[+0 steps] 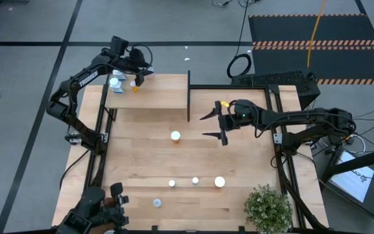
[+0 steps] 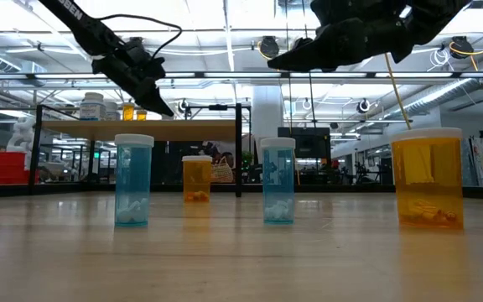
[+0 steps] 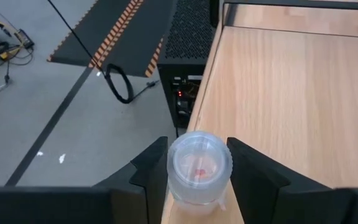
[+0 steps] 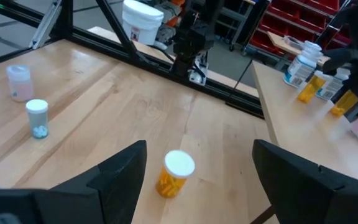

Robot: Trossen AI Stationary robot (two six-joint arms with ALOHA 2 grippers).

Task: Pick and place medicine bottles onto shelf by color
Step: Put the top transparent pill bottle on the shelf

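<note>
We see even, bright lighting in all four views. In the low view, ceiling light strips [image 2: 225, 33] at 12 o'clock supply the light and glare white. The tabletop [image 2: 241, 252] is soft and out of focus toward 6 o'clock, and the backlit arms read as silhouettes. In the high view, shadows on the tabletop [image 1: 193, 156] are faint and short. Both wrist views are sharp, with dark fingers underexposed at 6 o'clock.
</note>
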